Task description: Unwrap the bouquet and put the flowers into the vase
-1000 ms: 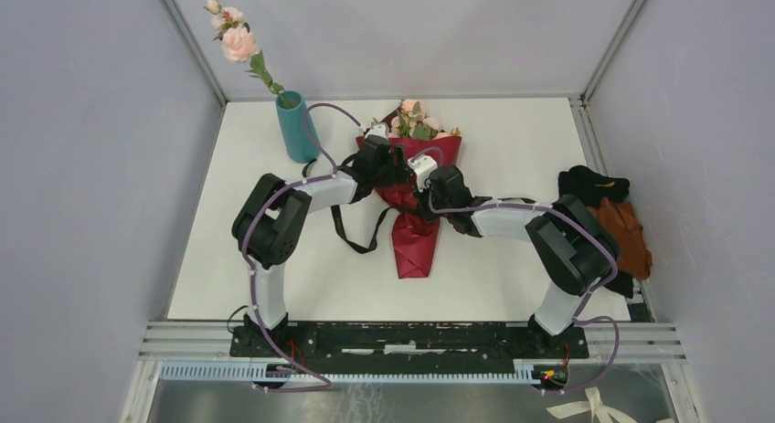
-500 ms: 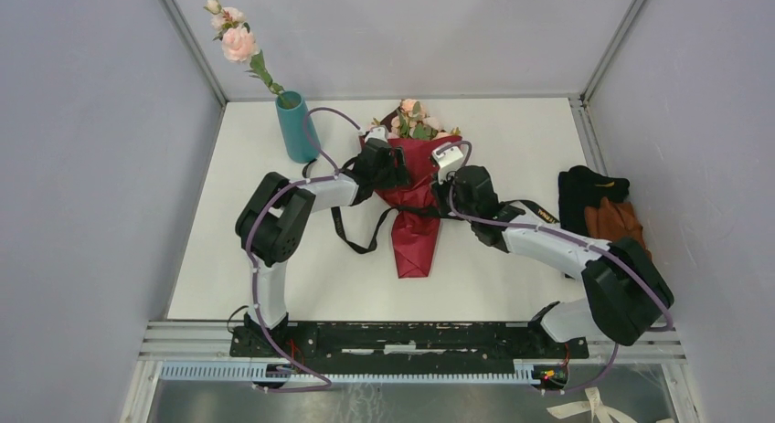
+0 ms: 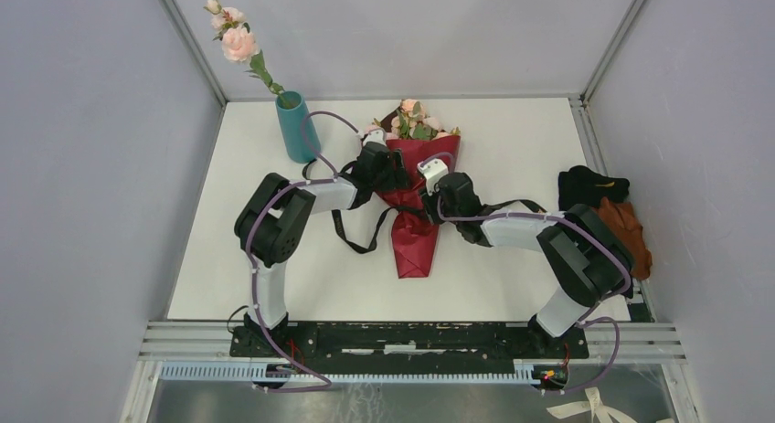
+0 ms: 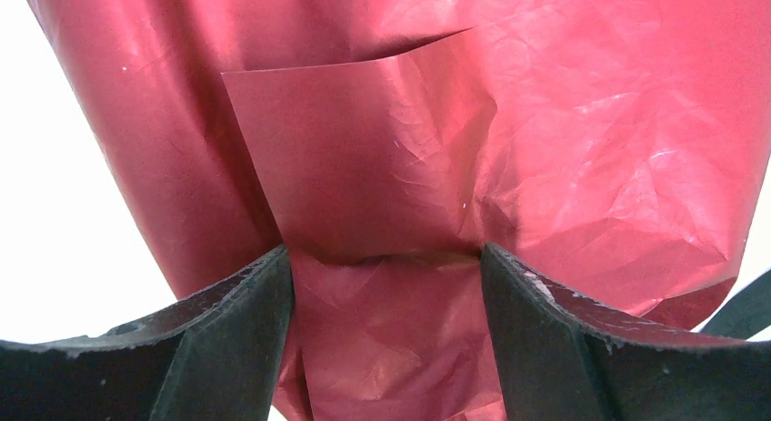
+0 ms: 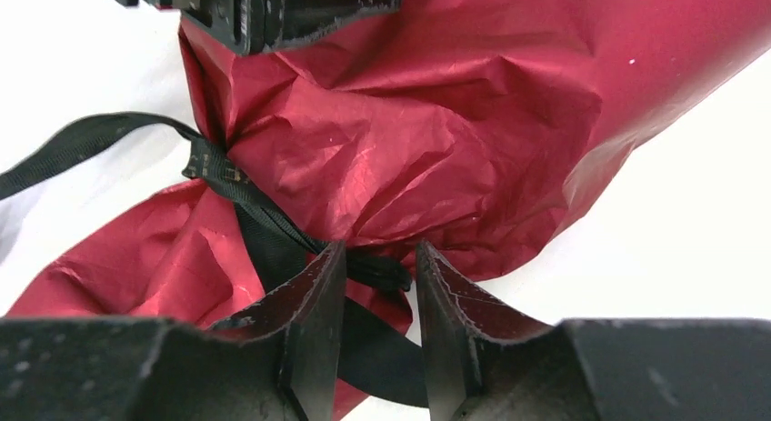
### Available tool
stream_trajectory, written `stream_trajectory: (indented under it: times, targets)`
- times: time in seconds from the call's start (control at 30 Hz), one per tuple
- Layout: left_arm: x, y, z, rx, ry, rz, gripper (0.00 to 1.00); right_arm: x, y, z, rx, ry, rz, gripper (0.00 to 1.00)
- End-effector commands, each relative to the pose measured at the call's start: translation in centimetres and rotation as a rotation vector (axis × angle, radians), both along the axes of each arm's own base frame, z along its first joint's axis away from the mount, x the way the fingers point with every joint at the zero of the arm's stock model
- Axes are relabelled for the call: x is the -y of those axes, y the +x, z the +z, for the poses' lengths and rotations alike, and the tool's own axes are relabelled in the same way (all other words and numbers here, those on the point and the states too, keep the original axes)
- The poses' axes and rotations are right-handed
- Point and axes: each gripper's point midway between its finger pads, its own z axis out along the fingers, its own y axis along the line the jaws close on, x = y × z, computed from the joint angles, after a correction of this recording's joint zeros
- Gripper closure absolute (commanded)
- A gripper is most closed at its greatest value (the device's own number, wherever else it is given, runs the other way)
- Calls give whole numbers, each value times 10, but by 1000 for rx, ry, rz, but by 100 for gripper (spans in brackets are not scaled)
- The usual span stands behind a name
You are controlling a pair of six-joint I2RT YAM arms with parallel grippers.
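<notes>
Over the bouquet point(image 5: 436, 139), the right tool point(image 5: 380, 257) straddles the black ribbon point(image 5: 238, 192).

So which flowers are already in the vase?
Only the tall pink rose stem standing in the teal vase at the far left; the other flowers lie in the maroon wrapping.

1. The bouquet point(image 3: 419, 167) lies in the middle of the table point(image 3: 512, 277), with its narrow end toward me.
2. The vase point(image 3: 296, 129) stands behind it on the left, with one flower point(image 3: 238, 45) in it.
3. My left claw point(image 4: 386, 262) is on its left side and my right claw point(image 5: 380, 262) on its right, at the ribbon point(image 5: 218, 171).
4. A cloth pile point(image 3: 608, 213) lies far right.
</notes>
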Motion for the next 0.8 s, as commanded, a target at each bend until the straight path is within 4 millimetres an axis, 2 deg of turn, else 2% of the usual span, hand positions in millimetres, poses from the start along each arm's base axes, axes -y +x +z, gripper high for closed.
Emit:
stream_trajectory:
  times: [0.0,0.23,0.4,0.57,0.77]
  targets:
    - [1,-7,3,-12,-23,2,20,-18,4,28,80,86,60,59]
    - [7,-5,3,-13,-44,-9,20,-26,-8,24,59,71,111,56]
    - [6,-5,5,-7,-45,-7,20,-47,-27,15,33,81,180,54]
    - [7,-6,4,-6,-53,-15,20,-47,-17,17,51,52,139,54]
    - [7,-11,0,-14,-53,-28,20,-44,-11,32,79,65,106,54]
